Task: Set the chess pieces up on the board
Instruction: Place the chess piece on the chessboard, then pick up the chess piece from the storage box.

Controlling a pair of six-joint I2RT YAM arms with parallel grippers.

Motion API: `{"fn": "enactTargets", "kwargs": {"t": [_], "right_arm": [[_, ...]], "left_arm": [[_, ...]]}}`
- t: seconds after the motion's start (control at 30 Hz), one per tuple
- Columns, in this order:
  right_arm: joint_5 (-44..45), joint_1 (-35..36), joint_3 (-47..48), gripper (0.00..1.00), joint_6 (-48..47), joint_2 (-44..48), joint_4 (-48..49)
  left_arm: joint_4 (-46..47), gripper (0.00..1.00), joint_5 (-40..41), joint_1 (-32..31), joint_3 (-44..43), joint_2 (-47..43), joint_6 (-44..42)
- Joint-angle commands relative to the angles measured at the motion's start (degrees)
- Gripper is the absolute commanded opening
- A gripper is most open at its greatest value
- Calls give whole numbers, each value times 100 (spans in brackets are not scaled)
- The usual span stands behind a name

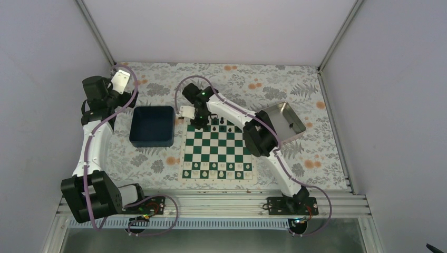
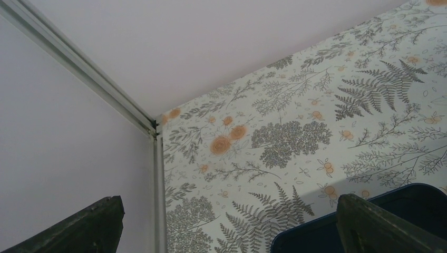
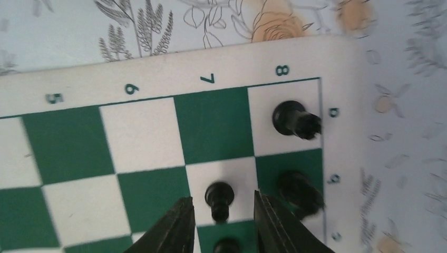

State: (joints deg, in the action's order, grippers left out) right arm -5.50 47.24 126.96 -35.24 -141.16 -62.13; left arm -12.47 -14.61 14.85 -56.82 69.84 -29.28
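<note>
The green and white board [image 1: 217, 150] lies mid-table. A few black chess pieces [image 1: 222, 122] stand along its far edge. My right gripper [image 1: 199, 122] hangs over the board's far left corner. In the right wrist view it [image 3: 224, 213] is open, with a black pawn [image 3: 219, 195] standing on a white square between the fingers [image 3: 271, 221], touched by neither. A black rook [image 3: 295, 120] stands on the corner square, and a darker blurred piece [image 3: 299, 192] stands beside the pawn. My left gripper [image 1: 125, 89] is open and empty near the far left corner of the table.
A dark blue bin [image 1: 153, 125] sits left of the board; its rim shows in the left wrist view [image 2: 316, 232]. A silver metal tray [image 1: 284, 122] at the right holds one small dark piece. White pieces [image 1: 217, 167] fill the board's near rows.
</note>
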Motion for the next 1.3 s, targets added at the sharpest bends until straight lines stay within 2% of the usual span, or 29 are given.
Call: {"fn": "enactTargets", "kwargs": {"t": [0.0, 0.17, 0.4, 0.6, 0.83, 1.27], "right_arm": [[104, 32, -107, 31, -9, 1070, 54], [497, -425, -1167, 35, 6, 2364, 78], [609, -2652, -3057, 43, -225, 4089, 278], [545, -4217, -4523, 45, -671, 4789, 570], [749, -4834, -5469, 42, -704, 4642, 1132], [1081, -5091, -5517, 41, -692, 3930, 1691]], "left_arm": [[-6, 100, -168, 35, -102, -110, 69], [-53, 100, -206, 35, -145, -153, 82], [43, 100, -318, 35, -113, -148, 182], [67, 100, -311, 35, -239, -5, 335], [61, 100, -389, 27, -342, 93, 486], [6, 100, -341, 27, -252, 14, 441]]}}
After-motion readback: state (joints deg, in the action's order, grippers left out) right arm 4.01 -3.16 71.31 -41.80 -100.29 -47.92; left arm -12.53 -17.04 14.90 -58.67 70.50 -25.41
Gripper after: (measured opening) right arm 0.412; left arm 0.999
